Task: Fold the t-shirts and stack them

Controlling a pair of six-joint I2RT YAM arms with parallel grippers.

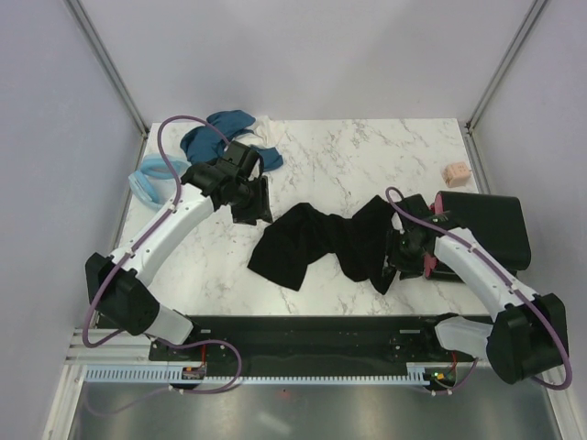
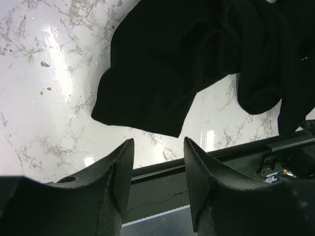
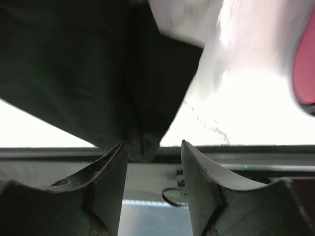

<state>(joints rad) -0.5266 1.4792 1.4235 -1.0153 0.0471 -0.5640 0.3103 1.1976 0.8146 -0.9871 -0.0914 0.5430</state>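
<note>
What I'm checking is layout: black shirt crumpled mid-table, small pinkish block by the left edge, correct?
Wrong side. The black shirt lies crumpled mid-table, but the small pinkish block sits by the right edge; the top external view shows it.

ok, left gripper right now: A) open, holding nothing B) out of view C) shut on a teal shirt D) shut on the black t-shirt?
A: in the left wrist view the left gripper stands open with nothing between its fingers; the crumpled black t-shirt lies on the table beyond it.
</note>
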